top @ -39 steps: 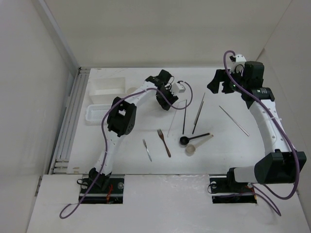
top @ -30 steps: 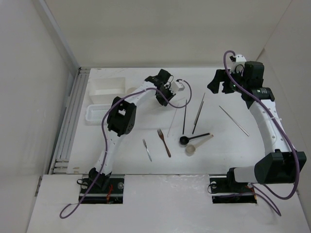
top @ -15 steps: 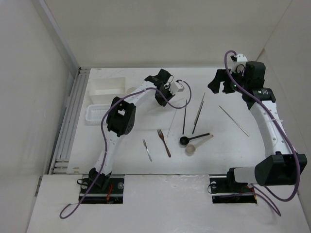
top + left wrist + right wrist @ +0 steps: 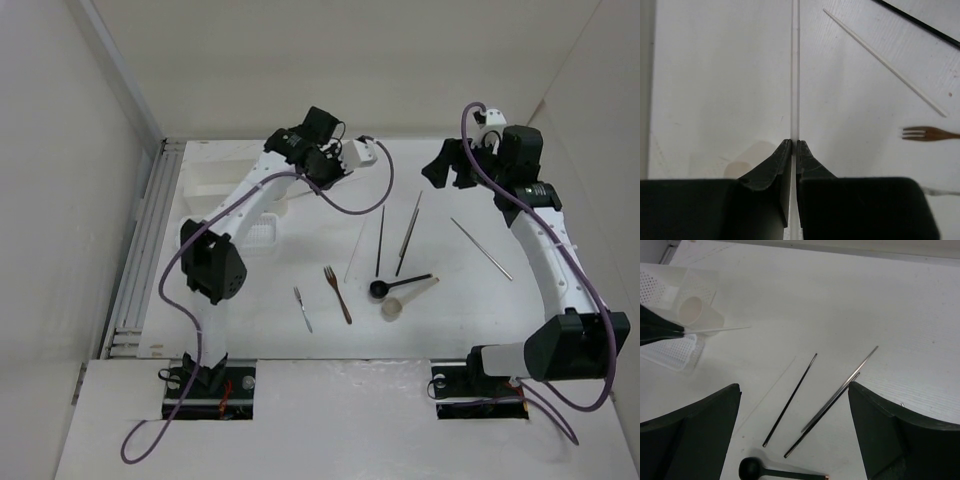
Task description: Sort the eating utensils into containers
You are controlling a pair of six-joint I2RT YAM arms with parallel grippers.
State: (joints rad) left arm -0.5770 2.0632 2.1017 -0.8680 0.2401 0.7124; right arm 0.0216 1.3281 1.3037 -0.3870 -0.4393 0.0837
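- The left pincer is clamped shut on a pale chopstick. It is lifted off the bench, well beyond the black spoon and off to its left. The stick juts straight out past the fingertips.
- The right pincer hangs with its jaws spread wide and nothing between them, well beyond the black spoon and a little to its right.
- The beige spoon lies just on the near side of the black spoon, their bowls close together.
- Left of the black spoon is the brown fork, and the grey fork lies further left.
- Just beyond the black spoon's bowl runs a dark chopstick. A close pair of chopsticks, one of them shiny, is on its right, and a loose pale chopstick is on its left.
- A single metallic chopstick lies slanted, well to the right of the black spoon.
- Far left of the black spoon and beyond it are the slotted tray, the round cup just beside it, and the rectangular box.
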